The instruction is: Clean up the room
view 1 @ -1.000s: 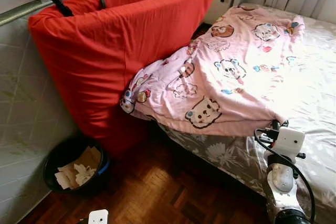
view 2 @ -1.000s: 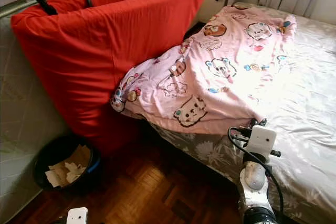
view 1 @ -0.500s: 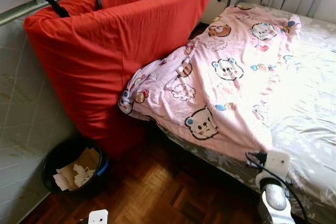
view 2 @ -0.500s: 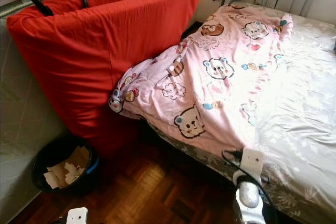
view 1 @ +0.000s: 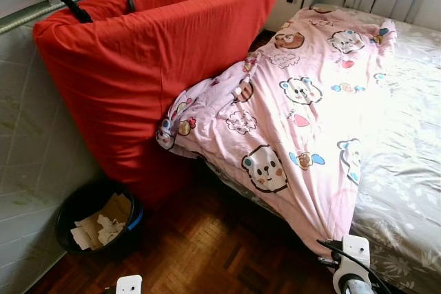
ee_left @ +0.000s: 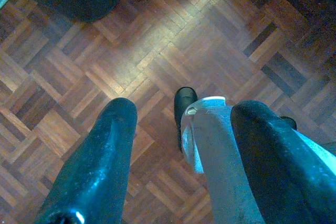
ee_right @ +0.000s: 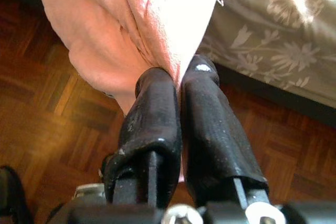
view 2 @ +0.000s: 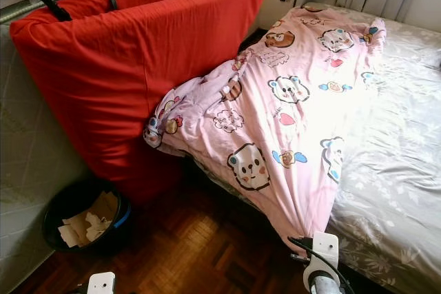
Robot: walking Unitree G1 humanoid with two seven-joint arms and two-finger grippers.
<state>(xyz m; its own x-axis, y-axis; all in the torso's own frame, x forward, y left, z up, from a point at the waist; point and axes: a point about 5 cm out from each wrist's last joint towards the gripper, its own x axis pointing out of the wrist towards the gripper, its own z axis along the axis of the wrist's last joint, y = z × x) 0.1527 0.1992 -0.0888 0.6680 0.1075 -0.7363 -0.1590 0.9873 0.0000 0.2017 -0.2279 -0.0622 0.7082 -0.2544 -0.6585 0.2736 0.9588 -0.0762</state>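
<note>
The right end effector (ee_right: 176, 85) has its two black fingers pressed together on a corner of the pink cartoon-bear cotton blanket (view 1: 296, 108). Beyond the pinch, the blanket fans out across the grey floral bed (view 1: 406, 170), its far side bunched against the red fabric-covered cushions (view 1: 138, 67). It looks light, limp and stretchy, so edge grips suit it best. The left end effector (ee_left: 178, 145) hangs spread above the parquet floor (ee_left: 173, 30).

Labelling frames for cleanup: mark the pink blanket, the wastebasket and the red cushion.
pink blanket (view 1: 303, 101), left eye view, middle of fabric.
wastebasket (view 1: 72, 206), left eye view, dark rim.
red cushion (view 1: 138, 67), left eye view, front face.
</note>
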